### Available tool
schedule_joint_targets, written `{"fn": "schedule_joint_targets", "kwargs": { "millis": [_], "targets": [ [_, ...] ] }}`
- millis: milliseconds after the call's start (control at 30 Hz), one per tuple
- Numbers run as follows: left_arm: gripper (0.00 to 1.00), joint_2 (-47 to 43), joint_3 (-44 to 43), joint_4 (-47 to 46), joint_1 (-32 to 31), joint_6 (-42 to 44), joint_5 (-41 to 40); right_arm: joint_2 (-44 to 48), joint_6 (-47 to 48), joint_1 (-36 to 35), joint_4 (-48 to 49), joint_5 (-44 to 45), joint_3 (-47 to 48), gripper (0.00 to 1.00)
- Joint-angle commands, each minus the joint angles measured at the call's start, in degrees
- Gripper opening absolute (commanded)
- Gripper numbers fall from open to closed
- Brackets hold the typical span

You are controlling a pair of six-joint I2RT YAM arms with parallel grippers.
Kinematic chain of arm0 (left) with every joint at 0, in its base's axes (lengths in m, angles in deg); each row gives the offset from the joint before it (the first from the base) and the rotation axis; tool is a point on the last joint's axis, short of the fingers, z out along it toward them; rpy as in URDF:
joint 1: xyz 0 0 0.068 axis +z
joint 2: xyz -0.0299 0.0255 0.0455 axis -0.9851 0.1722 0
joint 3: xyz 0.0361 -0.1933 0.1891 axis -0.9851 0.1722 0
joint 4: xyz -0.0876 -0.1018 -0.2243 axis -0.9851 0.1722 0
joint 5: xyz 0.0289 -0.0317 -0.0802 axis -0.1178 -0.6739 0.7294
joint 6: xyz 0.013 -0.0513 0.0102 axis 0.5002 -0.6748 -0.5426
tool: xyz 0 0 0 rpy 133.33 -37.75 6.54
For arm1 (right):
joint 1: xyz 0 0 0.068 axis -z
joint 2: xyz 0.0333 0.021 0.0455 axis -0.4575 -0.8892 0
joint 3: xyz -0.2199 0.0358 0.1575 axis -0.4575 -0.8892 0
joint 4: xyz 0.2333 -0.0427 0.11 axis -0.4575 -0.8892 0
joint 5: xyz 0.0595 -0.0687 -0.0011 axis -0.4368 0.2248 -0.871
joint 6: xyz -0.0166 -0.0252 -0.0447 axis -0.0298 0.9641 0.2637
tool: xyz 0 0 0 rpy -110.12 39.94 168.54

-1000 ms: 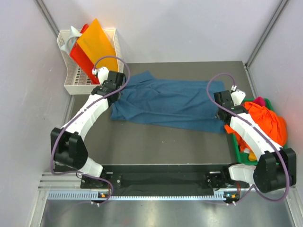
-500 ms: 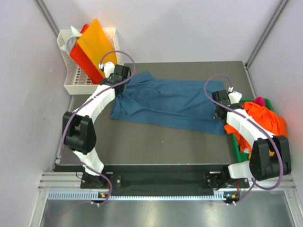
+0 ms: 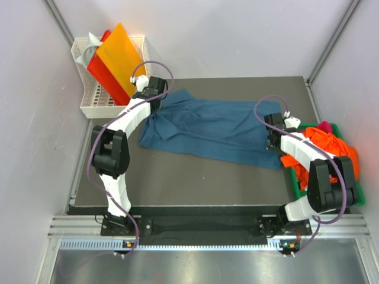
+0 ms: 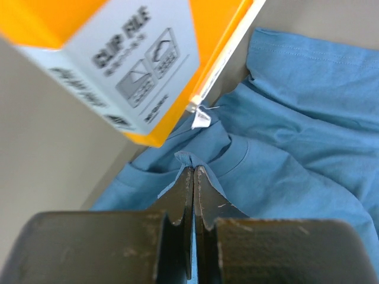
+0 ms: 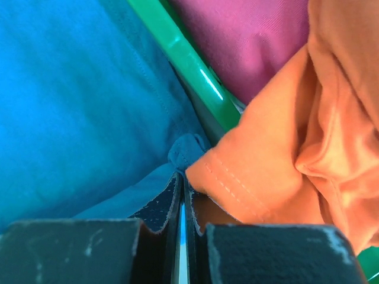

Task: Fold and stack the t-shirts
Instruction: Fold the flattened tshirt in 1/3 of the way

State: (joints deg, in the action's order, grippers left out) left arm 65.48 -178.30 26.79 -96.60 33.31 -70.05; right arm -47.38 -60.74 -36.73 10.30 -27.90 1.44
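The only writing I can read is on the orange clip file [image 4: 136, 65] that fills the upper left of my left wrist view. Its pale label [image 4: 127, 71] says "CLIP FILE" in capitals above two small pictograms. The finer lines of print beside and below are too blurred to read. From above, the same file [image 3: 118, 53] stands tilted in the white basket [image 3: 95, 106] at the far left corner, with a red folder [image 3: 102, 76] against it. Something white behind them is mostly hidden.

My left gripper [image 4: 193, 168] is closed, its jaws pressed together on a small pinch of the teal-blue t-shirt [image 4: 296, 148], right at the collar ribbing. My right gripper [image 5: 180, 177] is also closed, nipping a little tuft of the same shirt's edge [image 5: 71, 106]. A sliver of blue shows between its jaws.

The teal-blue t-shirt [image 3: 213, 127] lies spread and rumpled across the middle of the dark bench [image 3: 195, 177], and I hold it at its left and right ends.

The hem of the orange t-shirt [image 5: 284, 148] touches my right jaw, its double stitching plain to see. It spills over the rim of the green tray [image 5: 189, 65], with the magenta t-shirt [image 5: 249, 41] behind it. My right arm covers part of that pile from above, so I cannot tell what lies beneath.
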Motion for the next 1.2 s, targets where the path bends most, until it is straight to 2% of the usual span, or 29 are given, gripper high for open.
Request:
{"fn": "schedule_joint_targets", "kwargs": {
  "millis": [0,233,300,467,833,900,933,967,1033,1067,1133,1167],
  "targets": [
    [0.0,2.2,-4.0,-2.2,0.5,0.4,0.1,-1.5,0.5,1.6,2.0,0.6,2.7,0.0],
    [0.0,5.4,-6.7,-1.5,0.5,0.8,1.2,-3.7,0.8,1.8,2.5,0.5,4.2,0.0],
    [0.04,5.4,-6.9,-1.4,0.5,1.1,1.4,-3.8,0.9,1.9,2.8,0.4,4.7,0.0],
    [0.0,4.8,-6.9,-1.6,0.6,1.8,0.1,-5.0,0.9,2.0,2.8,0.6,6.2,0.0],
    [0.01,5.7,-5.4,-1.5,1.0,1.6,0.5,-9.1,-0.1,2.2,3.0,0.4,9.3,0.0],
    [0.08,5.7,-5.4,-1.4,1.0,1.6,0.5,-9.0,-0.1,2.2,3.2,0.8,8.5,0.0],
    [0.22,5.7,-5.4,-1.5,1.0,1.7,0.5,-8.7,-0.1,2.2,3.2,0.8,8.3,0.02],
    [0.33,5.7,-5.4,-1.4,1.0,1.8,0.5,-8.6,0.1,2.2,3.3,0.8,7.9,0.14],
    [0.63,4.7,-5.4,-1.6,1.0,1.8,0.9,-6.4,0.6,2.2,4.5,0.1,7.5,0.28],
    [0.83,4.1,-5.4,-1.9,1.0,1.8,1.2,-5.4,1.2,2.0,6.2,-0.5,6.9,0.42],
    [0.99,1.5,-5.5,-2.7,0.8,2.5,2.6,-2.6,1.8,1.8,6.5,-1.3,7.4,0.56],
    [0.99,0.7,-5.5,-3.4,0.7,2.9,2.8,-1.9,2.1,1.5,6.1,-1.3,8.6,0.65]
  ]
}}
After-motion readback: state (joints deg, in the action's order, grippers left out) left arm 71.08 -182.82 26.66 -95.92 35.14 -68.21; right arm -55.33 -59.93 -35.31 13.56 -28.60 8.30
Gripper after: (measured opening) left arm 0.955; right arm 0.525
